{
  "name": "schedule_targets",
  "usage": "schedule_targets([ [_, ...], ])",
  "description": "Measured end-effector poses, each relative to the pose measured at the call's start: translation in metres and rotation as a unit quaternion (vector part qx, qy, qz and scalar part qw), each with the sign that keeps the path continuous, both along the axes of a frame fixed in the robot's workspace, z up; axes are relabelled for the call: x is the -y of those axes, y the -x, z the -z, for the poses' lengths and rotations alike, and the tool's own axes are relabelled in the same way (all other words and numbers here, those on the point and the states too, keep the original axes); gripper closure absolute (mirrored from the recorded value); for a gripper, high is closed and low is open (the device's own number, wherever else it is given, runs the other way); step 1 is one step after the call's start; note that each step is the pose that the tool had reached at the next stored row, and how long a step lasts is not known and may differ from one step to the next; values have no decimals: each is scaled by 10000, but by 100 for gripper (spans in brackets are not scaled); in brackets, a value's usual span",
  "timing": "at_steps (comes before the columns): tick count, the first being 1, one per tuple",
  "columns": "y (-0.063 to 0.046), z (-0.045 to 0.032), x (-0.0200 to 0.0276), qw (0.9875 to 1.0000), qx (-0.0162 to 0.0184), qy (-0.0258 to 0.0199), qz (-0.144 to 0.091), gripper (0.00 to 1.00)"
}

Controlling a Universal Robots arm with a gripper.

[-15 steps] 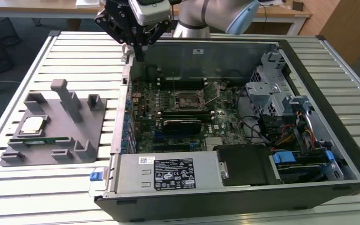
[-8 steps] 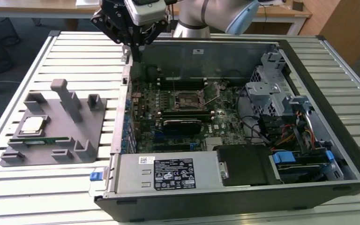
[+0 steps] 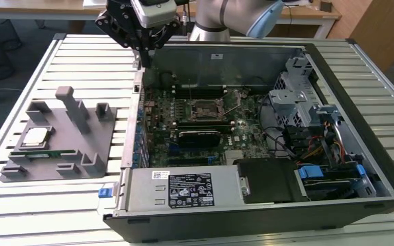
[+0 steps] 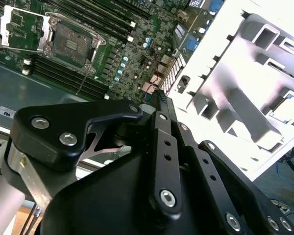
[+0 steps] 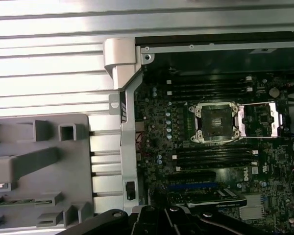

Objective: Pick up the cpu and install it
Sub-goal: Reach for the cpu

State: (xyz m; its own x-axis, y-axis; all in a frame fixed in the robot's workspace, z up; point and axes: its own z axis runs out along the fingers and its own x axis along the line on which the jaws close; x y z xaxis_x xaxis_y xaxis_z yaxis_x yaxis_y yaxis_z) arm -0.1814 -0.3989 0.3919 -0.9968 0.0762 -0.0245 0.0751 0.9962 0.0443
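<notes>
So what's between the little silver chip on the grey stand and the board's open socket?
In the exterior view, between cpu and socket: the grey stand's upright posts, a strip of slatted table, then the computer case's metal wall.

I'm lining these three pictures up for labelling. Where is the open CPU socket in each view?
Exterior view: the socket sits mid-board inside the computer case, between two banks of memory slots.
First wrist view: the socket lies between the same banks, its load plate flipped open beside it.
Second wrist view: the socket lies next to the open plate.
Shared landmark: the grey parts holder outside the case.
</notes>
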Motion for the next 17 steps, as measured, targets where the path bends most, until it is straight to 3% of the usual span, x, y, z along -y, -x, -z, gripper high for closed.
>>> schedule_targets([
  [17, 118, 4, 0, 10000, 0, 0, 0, 89],
])
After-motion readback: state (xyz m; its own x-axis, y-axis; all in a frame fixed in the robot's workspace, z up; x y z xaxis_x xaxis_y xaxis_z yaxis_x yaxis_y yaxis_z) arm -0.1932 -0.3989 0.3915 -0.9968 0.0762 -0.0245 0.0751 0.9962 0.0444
